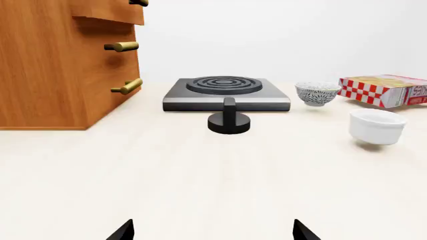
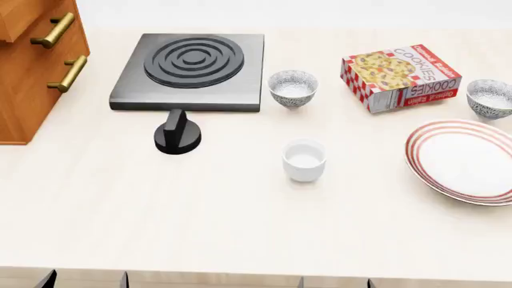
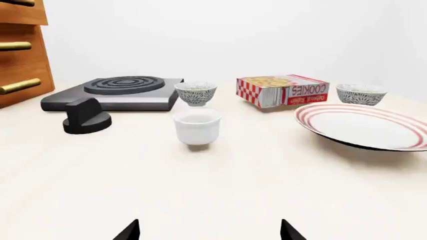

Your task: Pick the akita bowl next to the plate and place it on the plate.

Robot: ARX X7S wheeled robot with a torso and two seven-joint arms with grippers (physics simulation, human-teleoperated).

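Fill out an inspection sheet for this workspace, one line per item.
Surface: pale table, bare near the front edge.
Job's things: akita bowl stands just behind the plate; plate holds nothing.
Clutter: second patterned bowl, white cup, cookie box, hotplate with knob.
Grippers: left gripper and right gripper open, holding nothing.
Cables: nothing seen.
Surroundings: wooden drawer cabinet, plain wall.

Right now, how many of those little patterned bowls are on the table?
2. One patterned bowl sits beside the stove burner; the other patterned bowl sits behind the red-ringed plate, right of the cookie box. The plain white cup doesn't count.
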